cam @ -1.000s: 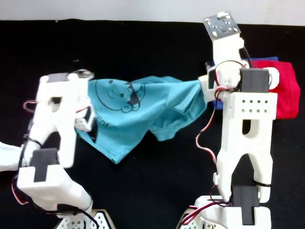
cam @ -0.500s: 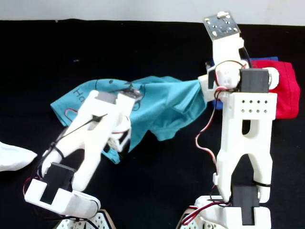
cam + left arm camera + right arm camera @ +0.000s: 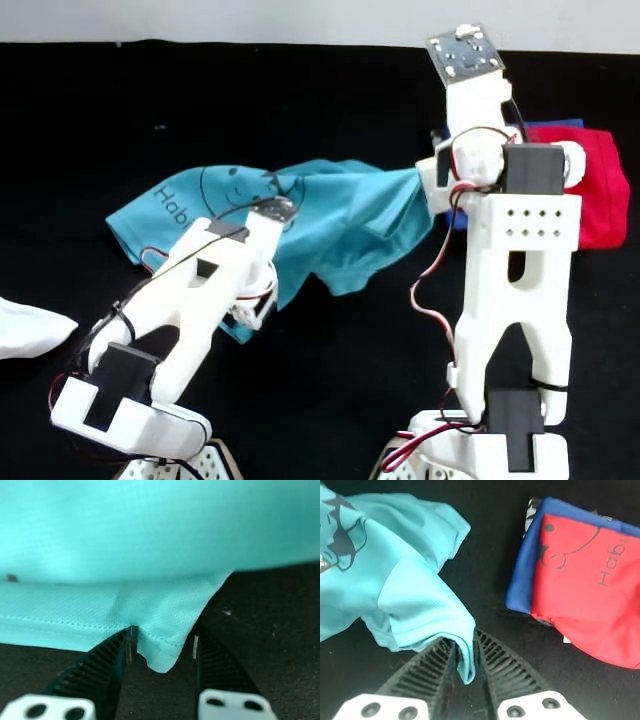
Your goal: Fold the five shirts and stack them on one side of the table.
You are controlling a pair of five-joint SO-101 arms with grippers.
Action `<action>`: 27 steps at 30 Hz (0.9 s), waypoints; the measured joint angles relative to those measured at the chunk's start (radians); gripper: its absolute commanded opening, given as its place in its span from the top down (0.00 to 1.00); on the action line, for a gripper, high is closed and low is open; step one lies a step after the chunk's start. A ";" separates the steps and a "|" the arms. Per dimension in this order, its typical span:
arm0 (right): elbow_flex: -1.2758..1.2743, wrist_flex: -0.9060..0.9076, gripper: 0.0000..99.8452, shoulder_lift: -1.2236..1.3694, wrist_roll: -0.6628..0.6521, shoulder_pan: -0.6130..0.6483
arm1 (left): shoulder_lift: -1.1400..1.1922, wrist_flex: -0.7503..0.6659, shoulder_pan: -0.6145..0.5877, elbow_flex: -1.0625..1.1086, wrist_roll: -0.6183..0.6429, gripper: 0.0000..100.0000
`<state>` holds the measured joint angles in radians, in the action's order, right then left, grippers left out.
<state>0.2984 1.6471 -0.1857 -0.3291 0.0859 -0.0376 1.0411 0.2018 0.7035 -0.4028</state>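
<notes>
A teal shirt (image 3: 340, 215) lies crumpled across the middle of the black table, printed side up. My right gripper (image 3: 465, 656) is shut on a fold of its sleeve end (image 3: 427, 610); in the high view this gripper (image 3: 430, 188) sits at the shirt's right edge. My left gripper (image 3: 162, 644) is open low over the shirt's near hem, and a hem corner (image 3: 160, 655) lies between its fingers. From above, the left gripper (image 3: 250, 310) is at the shirt's near left corner. A folded red shirt (image 3: 590, 580) lies on a folded blue one (image 3: 527, 567).
The red and blue stack (image 3: 600, 195) sits at the table's right side, just behind the right arm. A white garment (image 3: 25, 325) lies at the left edge. Bare black table (image 3: 300, 110) stretches behind the teal shirt.
The left arm moved off the shirt's left part, which lay spread on the table. It swung down to the near hem. The right arm kept still.
</notes>
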 measured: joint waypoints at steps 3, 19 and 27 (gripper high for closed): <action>0.000 0.035 0.99 0.000 0.000 0.000 | -0.002 0.000 0.005 0.000 0.002 0.99; 0.175 -0.020 0.99 -0.066 0.094 0.000 | -0.181 0.592 -0.242 -0.709 -0.003 0.99; 0.397 -0.023 0.99 -0.181 0.094 0.000 | -0.394 0.695 -0.423 -1.069 -0.025 0.99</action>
<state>0.6958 1.6241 -0.3667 -0.2355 0.0859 -0.4319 1.7361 -0.2217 -0.3659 -0.4273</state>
